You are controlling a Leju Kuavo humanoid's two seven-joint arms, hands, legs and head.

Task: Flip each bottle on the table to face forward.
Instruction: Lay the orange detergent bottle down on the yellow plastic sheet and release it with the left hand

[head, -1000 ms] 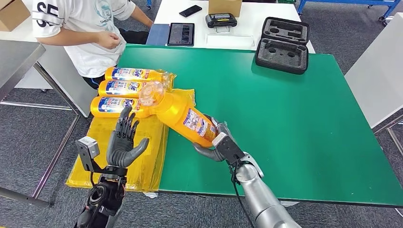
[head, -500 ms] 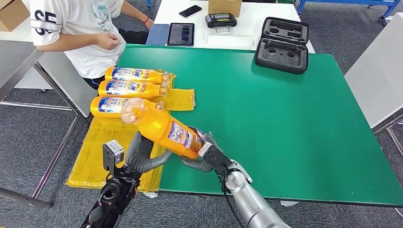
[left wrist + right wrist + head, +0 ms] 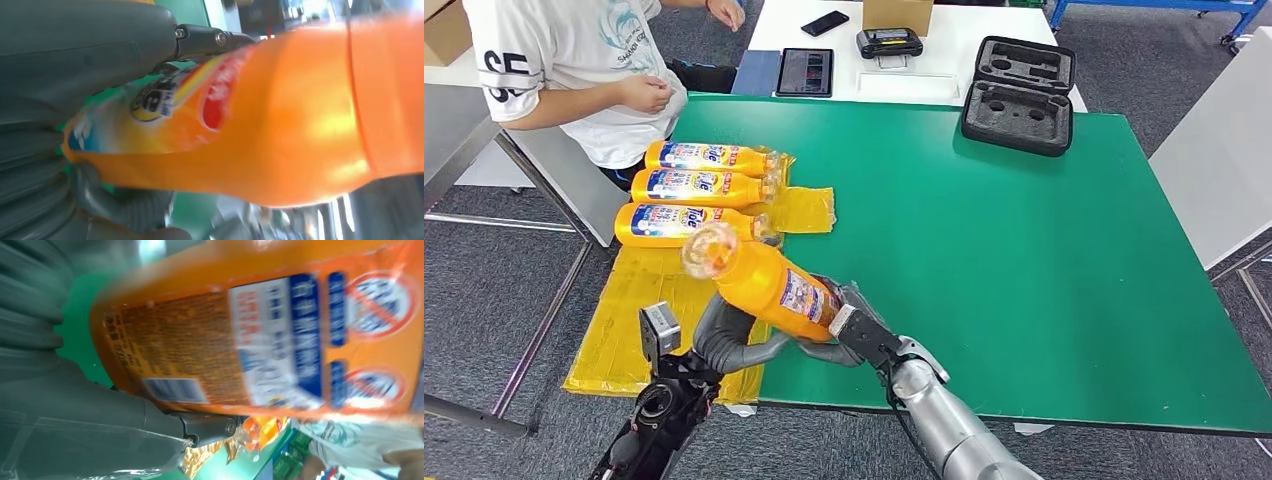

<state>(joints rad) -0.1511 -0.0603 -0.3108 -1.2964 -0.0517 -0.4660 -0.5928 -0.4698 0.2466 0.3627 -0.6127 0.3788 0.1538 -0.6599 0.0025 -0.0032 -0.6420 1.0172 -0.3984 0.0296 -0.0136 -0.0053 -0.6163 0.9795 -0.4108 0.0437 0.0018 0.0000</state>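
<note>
Both hands (image 3: 796,338) seemingly around bottle (image 3: 759,279)

A lab or robot test room is suggested. A green work table (image 3: 1024,250) is set on grey carpet (image 3: 484,300), with a plain white table (image 3: 824,30) placed behind it at the far side. On that white table a tablet (image 3: 805,71), a phone (image 3: 824,22), a small black device (image 3: 889,43) and a cardboard box (image 3: 896,14) are laid. An open black foam-lined case (image 3: 1019,95) is seen at the green table's far edge, and a blue metal frame (image 3: 1154,8) at far right
</note>
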